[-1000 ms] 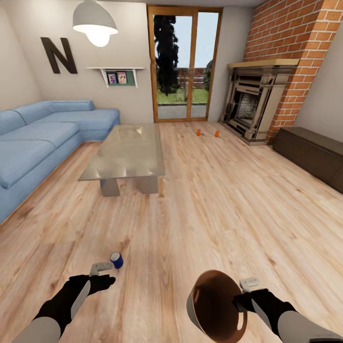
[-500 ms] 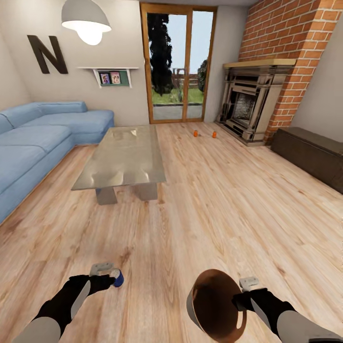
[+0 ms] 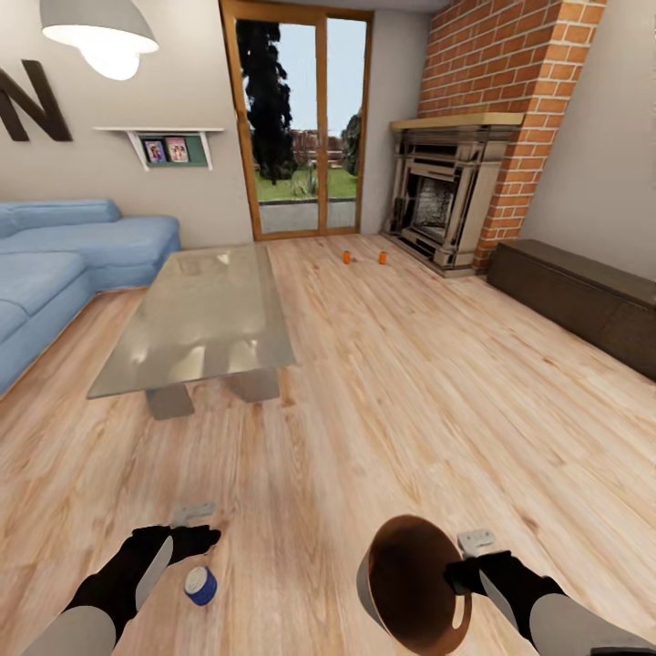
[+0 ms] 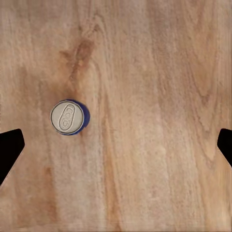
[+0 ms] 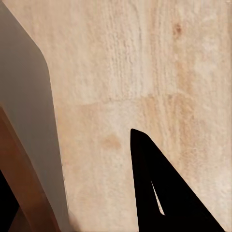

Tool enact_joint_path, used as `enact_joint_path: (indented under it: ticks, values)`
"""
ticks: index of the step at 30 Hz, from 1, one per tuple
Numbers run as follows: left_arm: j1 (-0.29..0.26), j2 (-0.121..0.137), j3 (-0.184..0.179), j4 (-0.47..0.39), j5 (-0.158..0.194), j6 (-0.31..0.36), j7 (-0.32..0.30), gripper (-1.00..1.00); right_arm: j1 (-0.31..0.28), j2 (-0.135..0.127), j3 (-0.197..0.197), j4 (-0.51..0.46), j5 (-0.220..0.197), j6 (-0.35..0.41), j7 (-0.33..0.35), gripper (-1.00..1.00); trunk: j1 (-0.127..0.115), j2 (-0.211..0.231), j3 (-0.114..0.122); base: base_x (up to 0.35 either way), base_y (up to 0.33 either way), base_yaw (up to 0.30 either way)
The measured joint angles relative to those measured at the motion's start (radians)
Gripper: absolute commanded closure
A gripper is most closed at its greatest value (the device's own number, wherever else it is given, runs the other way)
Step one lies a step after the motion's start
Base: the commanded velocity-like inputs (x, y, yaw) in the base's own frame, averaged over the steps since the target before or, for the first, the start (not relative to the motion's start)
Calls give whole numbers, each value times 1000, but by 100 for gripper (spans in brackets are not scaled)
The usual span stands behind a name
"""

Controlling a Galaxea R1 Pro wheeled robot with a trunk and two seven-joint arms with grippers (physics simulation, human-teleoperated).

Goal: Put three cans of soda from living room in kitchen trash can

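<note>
Right pincer [image 3: 460,572] grips the bin [image 3: 410,583]; left pincer [image 3: 205,538], spread wide, hangs over a blue can [image 3: 199,585] near the glass table [image 3: 196,319].

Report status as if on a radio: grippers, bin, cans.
Left gripper open, empty, over a blue can. Right gripper shut on bin rim. Two orange cans on floor by fireplace. Path clear.

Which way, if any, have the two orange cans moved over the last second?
No. The orange cans keep their spot before the fireplace; the whole view shifted, so the camera moved.
</note>
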Motion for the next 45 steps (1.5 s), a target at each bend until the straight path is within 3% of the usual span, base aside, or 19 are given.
enact_joint_path:
  ticks: [17,45]
  values:
    - [0,1,0,0,1,0,0,-100,0,1,-2,1,-2,0,0,100,0,0,0,155,250,-15]
    - [1,1,0,0,1,-14,0,-100,0,2,2,3,0,0,0,100,0,0,0,89,51,0]
